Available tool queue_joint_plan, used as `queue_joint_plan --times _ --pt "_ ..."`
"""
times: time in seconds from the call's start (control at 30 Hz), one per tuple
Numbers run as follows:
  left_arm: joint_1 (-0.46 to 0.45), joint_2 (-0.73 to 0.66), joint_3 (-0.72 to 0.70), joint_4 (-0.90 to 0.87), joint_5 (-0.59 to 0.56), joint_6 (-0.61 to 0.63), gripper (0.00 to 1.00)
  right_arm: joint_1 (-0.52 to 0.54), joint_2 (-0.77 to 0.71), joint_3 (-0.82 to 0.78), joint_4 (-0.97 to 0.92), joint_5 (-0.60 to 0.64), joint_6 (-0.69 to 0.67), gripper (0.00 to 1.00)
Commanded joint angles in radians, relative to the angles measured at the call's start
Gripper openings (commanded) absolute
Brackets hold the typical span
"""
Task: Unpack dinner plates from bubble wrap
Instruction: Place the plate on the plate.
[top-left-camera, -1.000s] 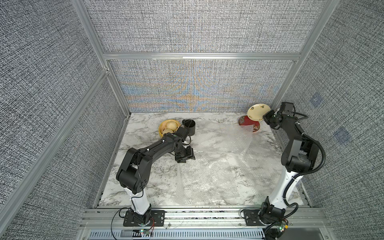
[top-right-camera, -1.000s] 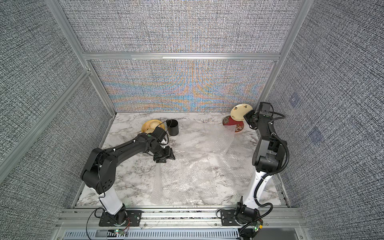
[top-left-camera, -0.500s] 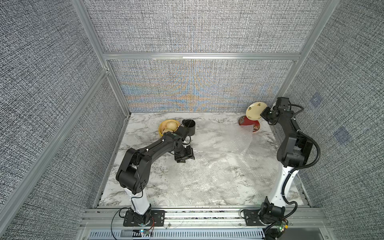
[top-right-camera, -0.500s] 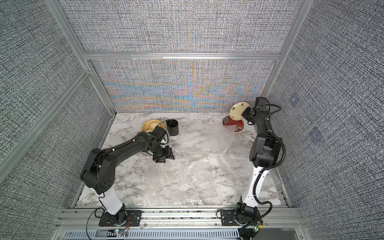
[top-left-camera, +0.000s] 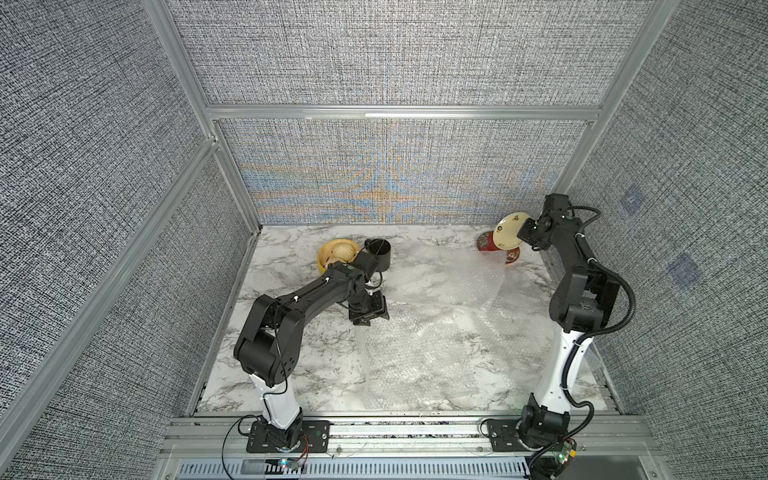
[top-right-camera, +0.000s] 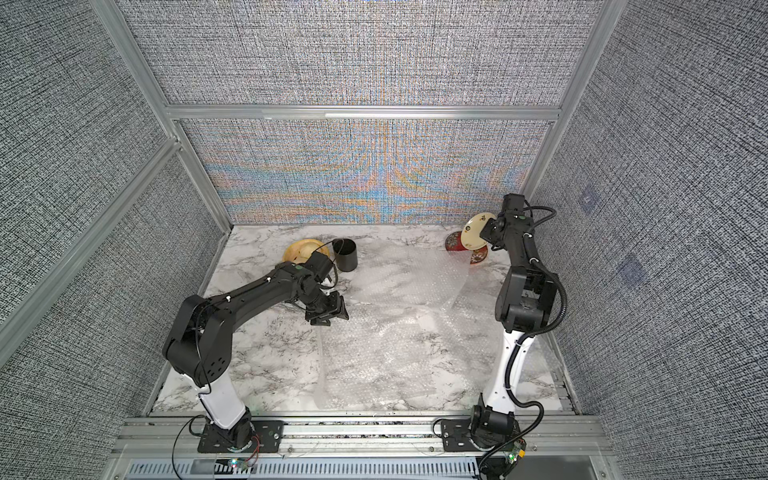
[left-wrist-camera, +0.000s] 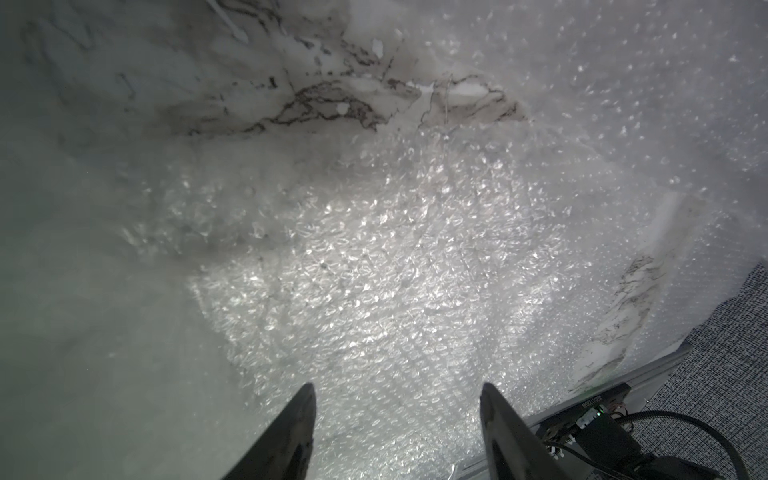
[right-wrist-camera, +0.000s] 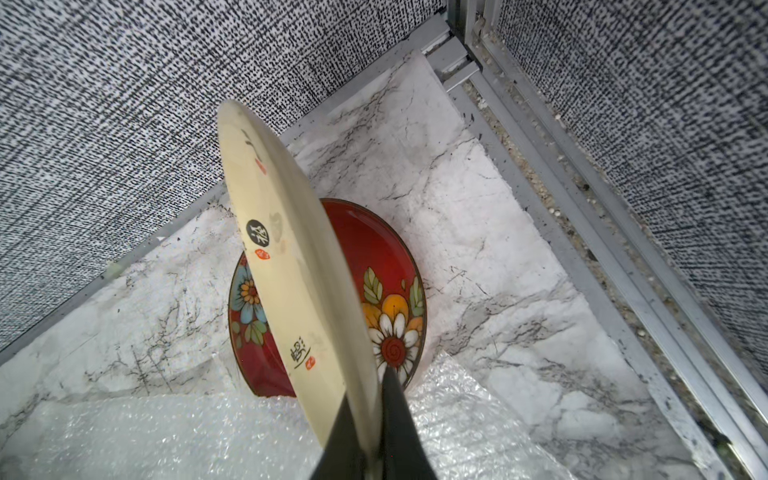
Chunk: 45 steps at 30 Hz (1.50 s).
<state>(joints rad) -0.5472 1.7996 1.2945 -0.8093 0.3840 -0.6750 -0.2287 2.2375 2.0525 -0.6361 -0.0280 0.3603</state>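
The cream plate (right-wrist-camera: 291, 257) is gripped by its rim between the closed jaws of the right hand (right-wrist-camera: 370, 409). It is held up on edge, tilted, clear of the tabletop (top-left-camera: 291, 365). In both top views the plate is seen at the far right corner, just beside the wrist of the right arm. The red plate (right-wrist-camera: 374, 257) (flowers and leaves are painted round its rim) lies flat on the tabletop directly beneath the cream plate and is not touched by the hand. Its near edge appears to be overlapped by a corner of the bubble wrap (right-wrist-camera: 166, 436), though the wrist view is not sharp enough for this to be certain.

The left hand (left-wrist-camera: 397, 392) is held with its jaws apart and nothing between them. It is poised low over the left edge of the bubble wrap, well apart from both plates. The wrap is spread in clear, loosely overlapping sheets across the middle and right of the tabletop, and one sheet is raised toward the right arm.

The tabletop is white marble with grey veins. A yellow basket (top-left-camera: 336, 253) and a black cup (top-left-camera: 379, 253) are set side by side near the far edge, behind the left arm. The space is enclosed by walls (top-left-camera: 104, 208) of grey woven fabric set in a metal frame (top-left-camera: 399, 112).
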Motion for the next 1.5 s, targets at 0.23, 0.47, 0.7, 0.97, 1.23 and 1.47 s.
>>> queue_joint_plan --times 0.23,0.47,0.7,0.97,1.23,1.47 --pt "0.0 0.014 0.019 -0.046 -0.005 0.048 0.63 -0.01 0.024 -0.007 0.003 -0.036 0.01 0.09" --pt "0.0 0.006 0.009 -0.054 -0.009 0.057 0.63 -0.014 0.032 -0.056 0.04 -0.15 0.058 0.08" --pt "0.0 -0.008 -0.006 -0.049 -0.012 0.048 0.63 -0.019 0.05 -0.08 0.054 -0.203 0.091 0.09" --pt "0.001 -0.026 -0.026 -0.043 -0.018 0.031 0.63 -0.057 0.084 -0.107 0.063 -0.316 0.177 0.09" --pt "-0.002 -0.041 -0.049 -0.027 -0.022 0.009 0.63 -0.07 0.106 -0.124 0.054 -0.375 0.19 0.14" --pt "-0.005 -0.049 -0.056 -0.027 -0.027 0.005 0.63 -0.071 0.096 -0.155 0.073 -0.394 0.207 0.27"
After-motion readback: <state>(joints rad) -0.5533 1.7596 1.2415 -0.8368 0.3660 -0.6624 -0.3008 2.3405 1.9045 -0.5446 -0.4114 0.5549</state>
